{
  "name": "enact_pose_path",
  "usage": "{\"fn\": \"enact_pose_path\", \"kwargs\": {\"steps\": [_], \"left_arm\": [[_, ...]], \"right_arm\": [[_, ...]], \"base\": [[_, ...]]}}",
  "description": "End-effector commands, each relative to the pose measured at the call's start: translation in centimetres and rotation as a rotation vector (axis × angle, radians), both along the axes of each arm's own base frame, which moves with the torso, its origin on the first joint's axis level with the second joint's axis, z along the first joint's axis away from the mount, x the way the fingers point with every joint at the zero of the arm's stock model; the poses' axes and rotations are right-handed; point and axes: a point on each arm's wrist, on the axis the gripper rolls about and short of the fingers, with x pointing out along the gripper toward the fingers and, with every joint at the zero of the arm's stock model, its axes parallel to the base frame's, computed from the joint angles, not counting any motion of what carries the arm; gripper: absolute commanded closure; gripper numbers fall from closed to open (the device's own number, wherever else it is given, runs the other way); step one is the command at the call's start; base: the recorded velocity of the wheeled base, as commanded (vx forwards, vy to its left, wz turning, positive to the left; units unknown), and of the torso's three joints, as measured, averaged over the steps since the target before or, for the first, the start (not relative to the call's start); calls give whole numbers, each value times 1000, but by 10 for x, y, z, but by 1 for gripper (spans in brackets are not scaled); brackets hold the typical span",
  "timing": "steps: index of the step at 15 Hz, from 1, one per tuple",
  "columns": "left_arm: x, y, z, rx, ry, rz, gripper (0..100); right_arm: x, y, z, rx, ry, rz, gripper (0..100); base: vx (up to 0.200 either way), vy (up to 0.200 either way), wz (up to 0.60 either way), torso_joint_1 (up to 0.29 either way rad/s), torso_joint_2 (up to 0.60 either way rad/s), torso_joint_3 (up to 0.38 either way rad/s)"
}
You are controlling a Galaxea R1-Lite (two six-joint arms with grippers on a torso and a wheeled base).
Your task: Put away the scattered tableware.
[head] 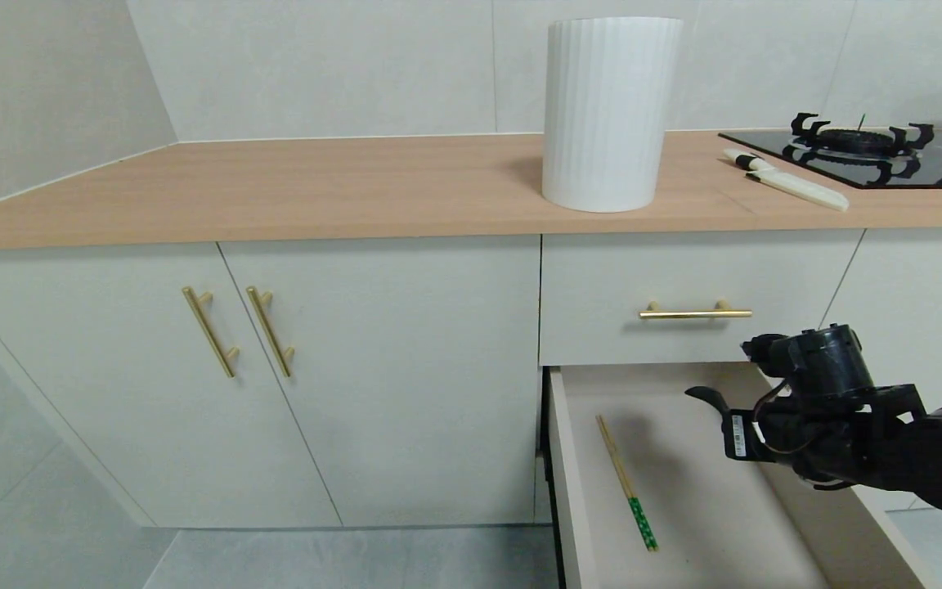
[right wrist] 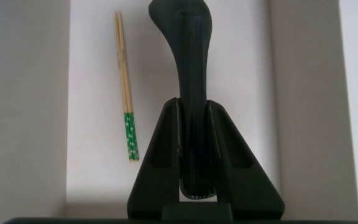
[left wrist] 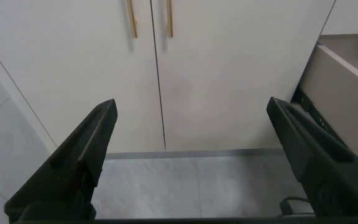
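Lying near the drawer's [head: 567, 483] left wall, chopsticks [head: 626, 484] sit apart from right hand [head: 704, 397].

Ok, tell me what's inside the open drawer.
A pair of chopsticks with green ends lies on the drawer floor. The right gripper above hides part of the floor.

A pair of slim bamboo chopsticks with green patterned ends [head: 626, 484] lies flat, side by side, below-left of the right gripper [head: 704, 398]. A white-bladed knife [head: 790, 182] lies flat, well above it.
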Motion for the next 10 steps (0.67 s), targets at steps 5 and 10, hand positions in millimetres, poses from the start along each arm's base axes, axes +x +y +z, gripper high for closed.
{"fn": "enact_pose_path", "kwargs": {"steps": [5, 10], "left_arm": [[0, 0, 0, 0, 1, 0, 0], [0, 0, 0, 0, 2, 0, 0]], "right_arm": [[11, 34, -56, -11, 26, 85, 100], [21, 39, -97, -42, 66, 74, 100]], "base": [[0, 0, 0, 0, 0, 0], [0, 0, 0, 0, 0, 0]]}}
